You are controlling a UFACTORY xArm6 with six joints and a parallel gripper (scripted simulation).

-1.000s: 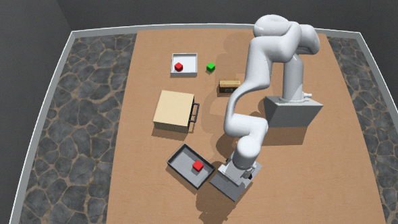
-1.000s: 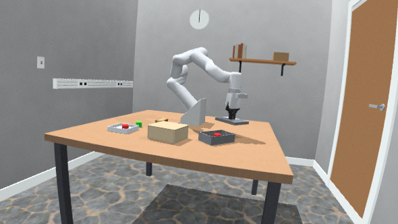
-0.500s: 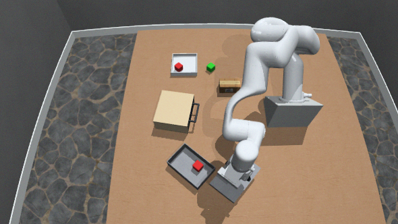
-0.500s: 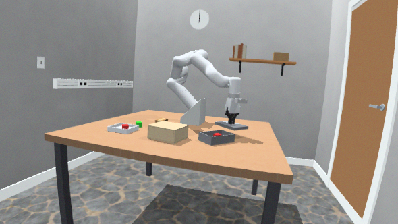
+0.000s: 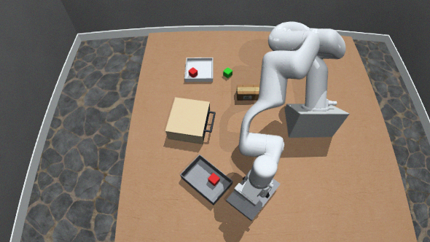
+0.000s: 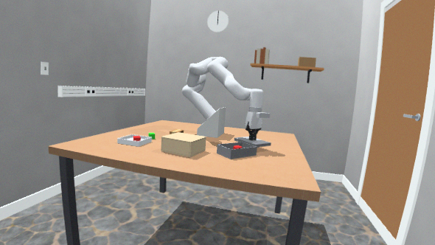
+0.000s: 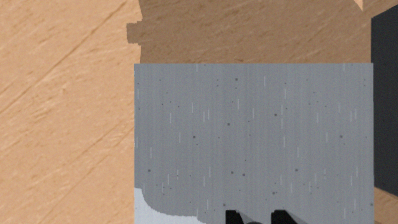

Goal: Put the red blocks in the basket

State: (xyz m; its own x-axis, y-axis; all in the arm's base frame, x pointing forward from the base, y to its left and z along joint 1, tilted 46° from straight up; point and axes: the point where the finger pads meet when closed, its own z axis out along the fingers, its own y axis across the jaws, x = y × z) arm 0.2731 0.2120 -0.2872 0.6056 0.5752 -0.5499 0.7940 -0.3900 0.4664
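My gripper (image 5: 261, 190) (image 6: 253, 135) (image 7: 257, 218) is shut on the grey metal lid (image 5: 240, 203) (image 6: 254, 142) (image 7: 250, 135) and holds it flat and very low over the table, just right of the open metal box (image 5: 197, 189) (image 6: 230, 152) (image 7: 385, 100). A red block (image 5: 213, 178) (image 6: 237, 147) lies inside that box. The white basket (image 5: 198, 59) (image 6: 127, 141) at the far left holds another red block (image 5: 192, 72) (image 6: 137, 138). The light wooden cabinet (image 5: 187, 116) (image 6: 182, 144) stands between basket and box, its drawer shut with the dark handle (image 5: 210, 122) on the right.
A green block (image 5: 227, 72) (image 6: 152, 136) lies just right of the basket. A small brown wooden crate (image 5: 248, 92) (image 6: 177, 130) sits near the arm. The arm's grey base (image 5: 315, 122) stands on the right side of the table.
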